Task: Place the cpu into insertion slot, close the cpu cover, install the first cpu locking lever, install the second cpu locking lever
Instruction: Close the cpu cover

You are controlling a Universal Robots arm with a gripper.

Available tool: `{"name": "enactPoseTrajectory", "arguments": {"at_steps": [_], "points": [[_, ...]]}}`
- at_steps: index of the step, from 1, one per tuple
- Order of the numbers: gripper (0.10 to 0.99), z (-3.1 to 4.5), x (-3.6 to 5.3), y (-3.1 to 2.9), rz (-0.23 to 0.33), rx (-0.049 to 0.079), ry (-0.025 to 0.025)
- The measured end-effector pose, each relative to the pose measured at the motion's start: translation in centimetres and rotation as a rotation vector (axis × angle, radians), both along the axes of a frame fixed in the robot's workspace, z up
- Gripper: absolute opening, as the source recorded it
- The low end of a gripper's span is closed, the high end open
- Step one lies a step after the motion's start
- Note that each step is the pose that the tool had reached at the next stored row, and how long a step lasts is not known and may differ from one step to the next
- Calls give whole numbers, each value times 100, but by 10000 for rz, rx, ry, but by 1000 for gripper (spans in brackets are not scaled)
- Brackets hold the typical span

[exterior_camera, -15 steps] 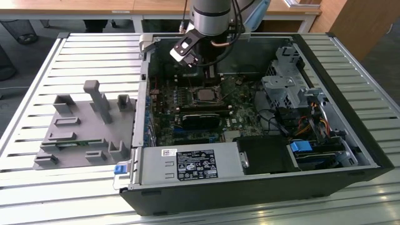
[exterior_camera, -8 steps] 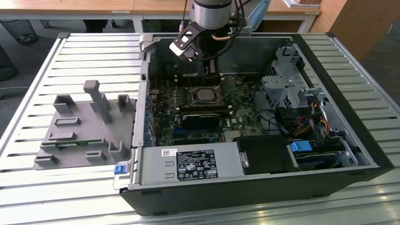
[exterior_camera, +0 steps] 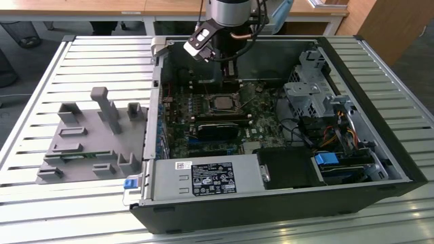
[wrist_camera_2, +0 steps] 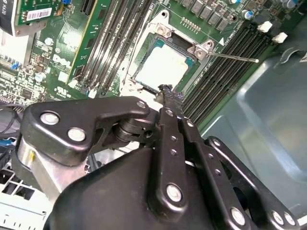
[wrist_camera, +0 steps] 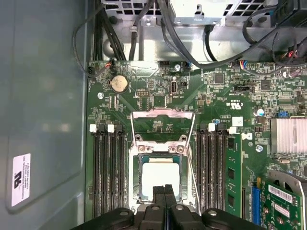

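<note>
The cpu point(wrist_camera: 160, 176) shows its dull silver face lying flat in the insertion slot point(wrist_camera: 137, 184) on the green board; it also shows in the second wrist view point(wrist_camera_2: 160, 67) and the exterior view point(exterior_camera: 222, 101). The cpu cover point(wrist_camera: 163, 113) stands swung up from the far side of the slot, with green board visible through its cut-out. A thin wire locking lever point(wrist_camera_2: 235, 57) sticks out free beside the slot. My gripper point(wrist_camera: 164, 190) hangs just above the near edge of the chip, its two black fingers pressed together and holding nothing. Its tip point(wrist_camera_2: 165, 91) looks a little clear of the chip.
Long black memory slots point(wrist_camera: 108, 172) flank the socket on both sides. A silver heatsink block point(exterior_camera: 220, 127) lies on the board nearby. The case walls point(exterior_camera: 366, 101), a drive cage point(exterior_camera: 308, 96) and cables point(wrist_camera: 144, 28) hem in the board. A grey fixture point(exterior_camera: 95, 137) stands outside on the slatted table.
</note>
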State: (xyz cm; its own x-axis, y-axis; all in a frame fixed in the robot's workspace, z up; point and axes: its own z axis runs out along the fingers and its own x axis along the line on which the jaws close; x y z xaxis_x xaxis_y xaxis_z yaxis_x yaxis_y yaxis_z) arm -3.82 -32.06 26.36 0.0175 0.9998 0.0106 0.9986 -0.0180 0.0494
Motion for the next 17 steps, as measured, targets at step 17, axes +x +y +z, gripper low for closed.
{"name": "enactPoseTrajectory", "arguments": {"at_steps": [17], "points": [[106,0,191,-77,-1,0,0]]}}
